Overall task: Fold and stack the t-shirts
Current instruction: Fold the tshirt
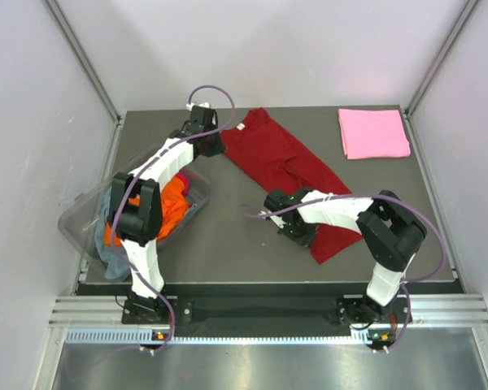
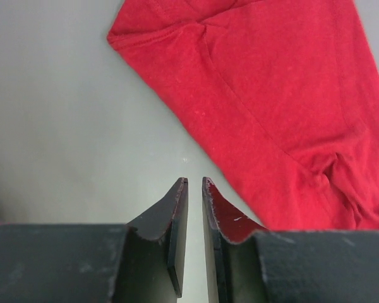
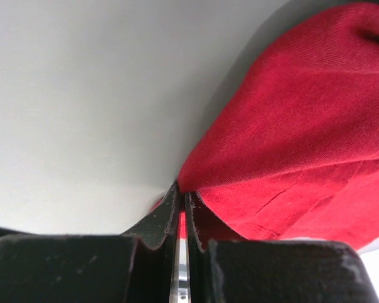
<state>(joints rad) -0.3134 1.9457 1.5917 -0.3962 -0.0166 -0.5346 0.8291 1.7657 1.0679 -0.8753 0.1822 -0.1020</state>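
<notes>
Red t-shirt (image 1: pixel 268 150) is pinched in right hand (image 3: pixel 182 189); left hand (image 2: pixel 194 183), slightly parted, hovers beside it.

table (image 1: pixel 228 244): dark grey, flat top
red shirt (image 1: pixel 272 154): lies rumpled on the table, running from 12 o'clock down toward 4 o'clock, collar at the far end
pink shirt (image 1: pixel 373 132): folded square, flat, at 2 o'clock, well apart from the red shirt
tub (image 1: pixel 81 223): clear plastic, at 9 o'clock, overhanging the table's edge
</notes>
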